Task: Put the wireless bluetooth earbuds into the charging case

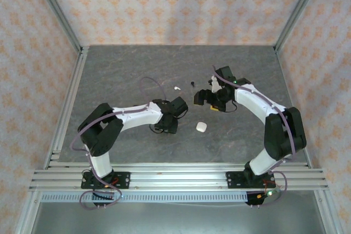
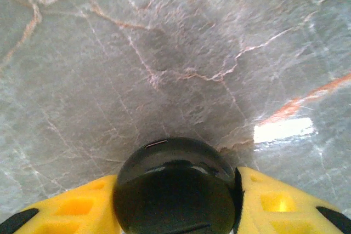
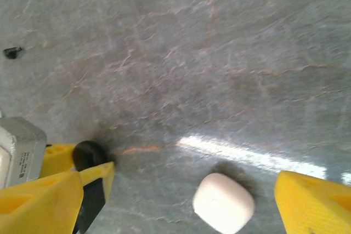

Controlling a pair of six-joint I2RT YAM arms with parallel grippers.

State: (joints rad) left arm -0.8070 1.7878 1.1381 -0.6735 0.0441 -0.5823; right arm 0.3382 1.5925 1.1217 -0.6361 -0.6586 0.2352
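1. Two grippers are being shown low over a grey stone table.
2. A round black case is being squeezed by the left gripper. It is being pressed from both sides by the yellow fingers.
3. The right gripper is being held wide open, and nothing is being gripped by it.
4. A white case is being seen lying flat on the table between the right gripper's fingers. It is not being touched by either finger.
5. A white earbud is being seen lying on the table, farther back than the left gripper and apart from both cases.
6. A black earbud is being seen lying near the white earbud, to its right, on the bare table. It is being shown as a tiny dark speck in the right wrist view.
7. Neither of these earbuds is being touched by a gripper, and neither is being seen inside a case.
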